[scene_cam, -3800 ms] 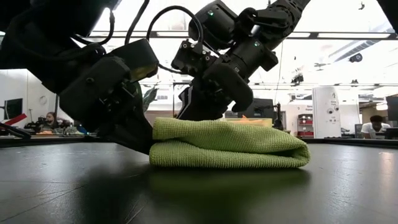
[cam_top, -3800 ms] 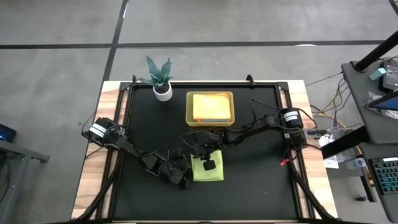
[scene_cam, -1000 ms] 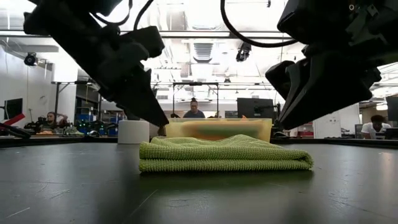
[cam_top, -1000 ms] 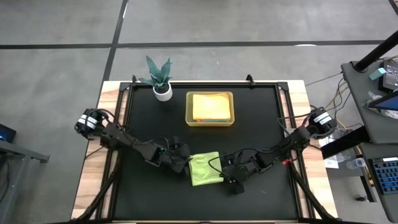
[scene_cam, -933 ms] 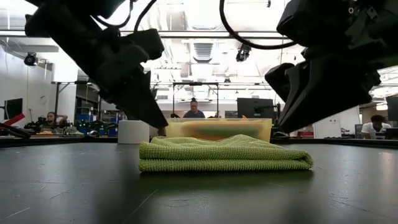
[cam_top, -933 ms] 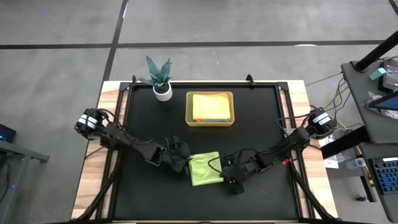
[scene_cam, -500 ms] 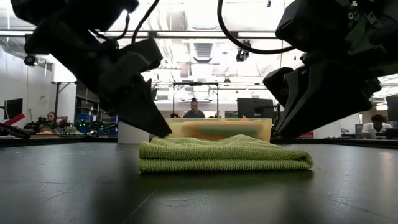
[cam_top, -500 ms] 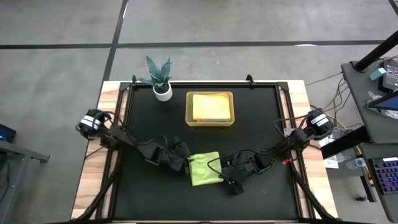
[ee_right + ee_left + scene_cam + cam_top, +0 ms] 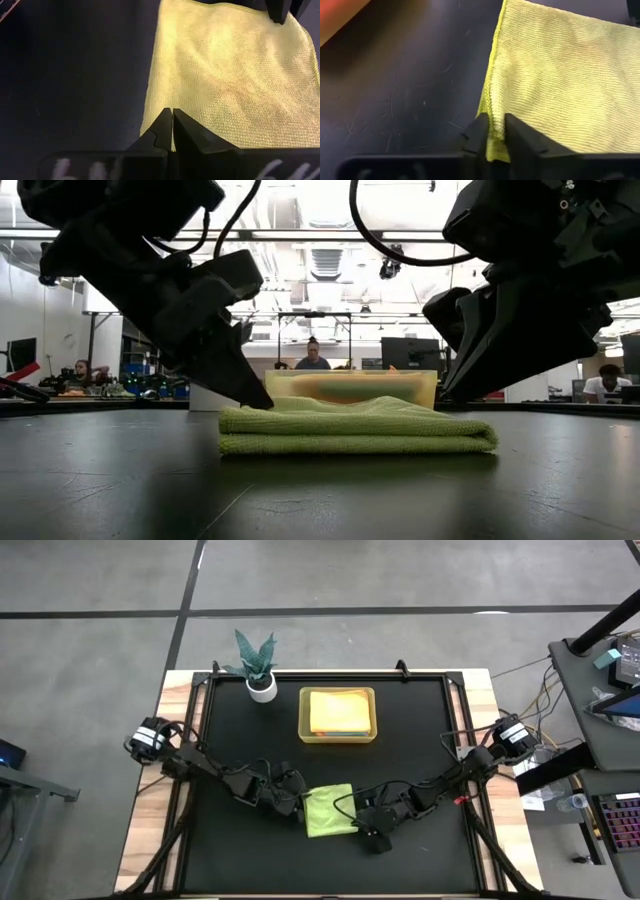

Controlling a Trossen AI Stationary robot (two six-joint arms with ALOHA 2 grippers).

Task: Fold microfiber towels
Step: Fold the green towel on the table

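Observation:
A lime green microfiber towel (image 9: 330, 812) lies folded and flat on the black table (image 9: 240, 720), also seen in the low view (image 9: 355, 430). My left gripper (image 9: 298, 806) is at its left edge and shut on it (image 9: 494, 125). My right gripper (image 9: 360, 824) is shut, its fingertips (image 9: 172, 114) at the towel's right edge (image 9: 150, 115). Orange-yellow towels (image 9: 338, 710) lie in the bin. My left gripper pinches the towel's hemmed left edge (image 9: 491, 112) between its two fingers, coming slanting down from the table's left. The fingers (image 9: 479, 134) stand on either side of the edge; how many layers they have cannot be told. The towel lies flat on the table. My right gripper: I cannot tell whether its shut fingertips touch the towel.
A translucent yellow bin (image 9: 306, 728) stands at the far middle of the table, behind the towel in the low view (image 9: 350, 387). A small potted plant (image 9: 258, 665) stands at the far left. People sit at desks in the room beyond.
My left gripper has sunk down onto the towel's left edge. My right gripper has kept still at the right edge.

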